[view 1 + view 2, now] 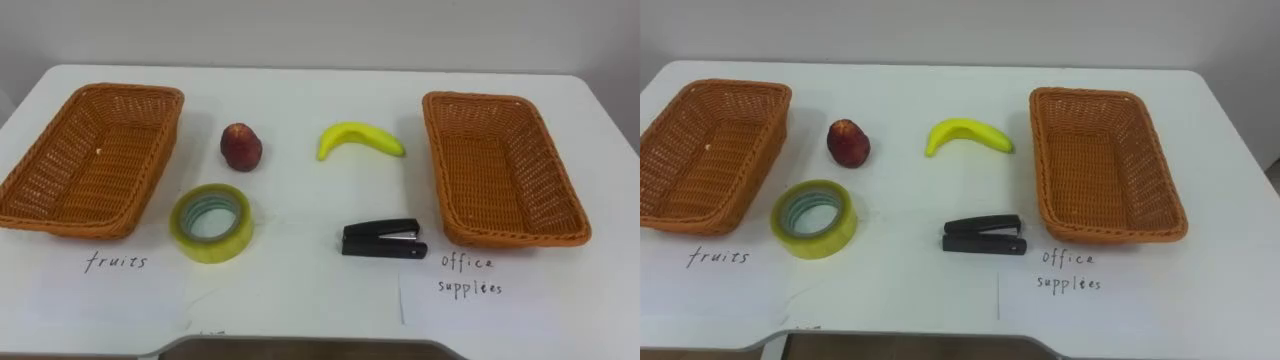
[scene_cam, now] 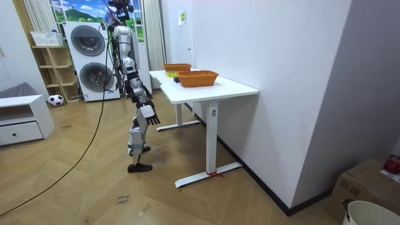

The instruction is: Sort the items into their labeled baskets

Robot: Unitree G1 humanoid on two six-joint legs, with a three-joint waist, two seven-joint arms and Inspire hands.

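Nothing is sorted yet: all four items lie on the white surface between two empty baskets. In the room view the robot stands at the surface's edge with its right robot hand hanging low at its side, fingers loose and holding nothing, so everything lies ahead of it and above it.

The stapler sits near and right of centre, just beside the right basket. Its long axis runs left to right, parallel to the near edge. I judge the right arm the nearer one for it, closing across its narrow width. It is black, hard and smooth, with a metal strip along one side.

The tape roll lies flat at near left, hole upward, a glossy yellowish ring close to the left basket. It belongs on the far side from there, a long carry.

The peach, round and dull red, sits farther back beside the left basket. The banana, smooth and yellow, arches left to right, closer to the right basket.

Both baskets are stiff brown wicker, rectangular, with sloping walls.
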